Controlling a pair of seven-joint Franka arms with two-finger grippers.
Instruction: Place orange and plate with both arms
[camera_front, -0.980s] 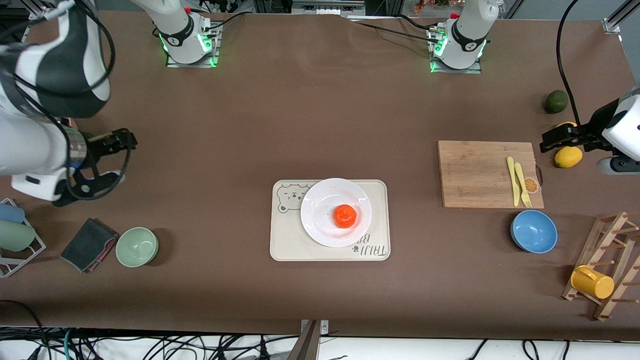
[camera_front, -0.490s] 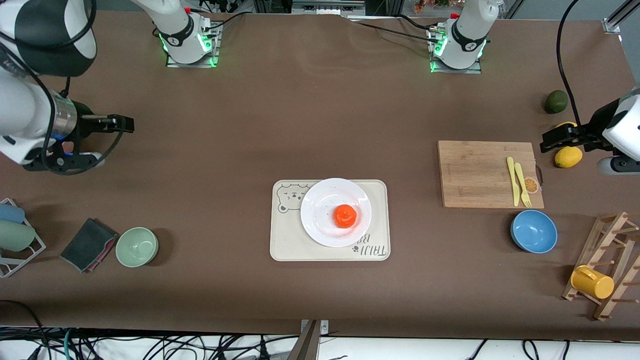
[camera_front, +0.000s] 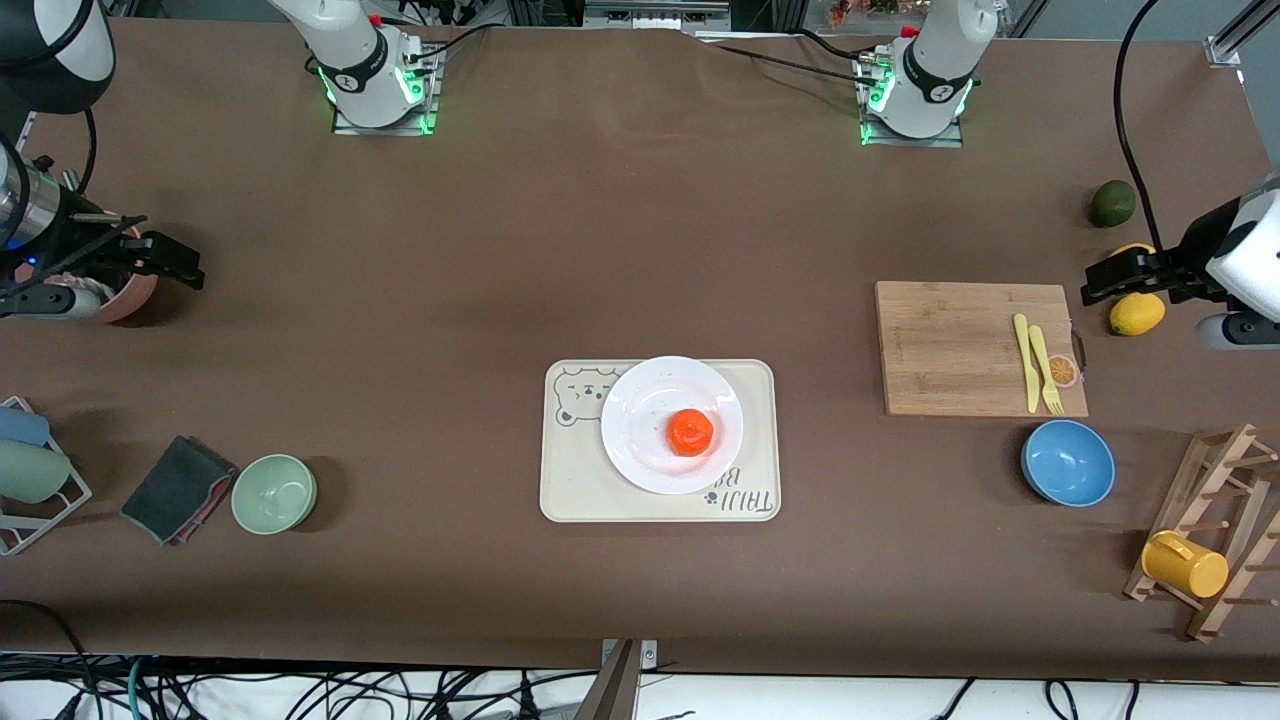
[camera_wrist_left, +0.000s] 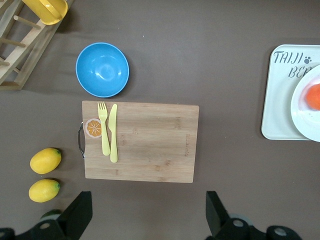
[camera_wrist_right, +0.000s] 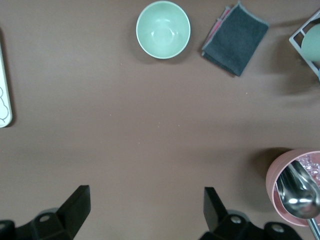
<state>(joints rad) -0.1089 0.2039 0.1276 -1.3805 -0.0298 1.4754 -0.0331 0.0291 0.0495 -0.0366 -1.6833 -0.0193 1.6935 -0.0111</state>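
The orange (camera_front: 690, 431) rests on the white plate (camera_front: 635, 410), which sits on a cream tray (camera_front: 570, 490) at the table's middle. Part of the orange (camera_wrist_left: 314, 96) and the plate (camera_wrist_left: 302, 112) shows at the edge of the left wrist view. My left gripper (camera_front: 1095, 280) hangs open and empty over the lemons at the left arm's end, with bare table between its fingers (camera_wrist_left: 147, 212). My right gripper (camera_front: 170, 262) hangs open and empty over the right arm's end, above bare table (camera_wrist_right: 145, 207) beside a pink cup.
A cutting board (camera_front: 960, 345) with yellow knife and fork, a blue bowl (camera_front: 1067, 462), two lemons (camera_wrist_left: 45, 160), a dark green fruit (camera_front: 1111, 203) and a mug rack (camera_front: 1215, 540) are at the left arm's end. A green bowl (camera_front: 274, 493), grey cloth (camera_front: 178, 488) and pink cup (camera_wrist_right: 295, 185) are at the right arm's end.
The right arm has swung back toward its end of the table, uncovering the pink cup. The left arm, orange and plate have not moved.
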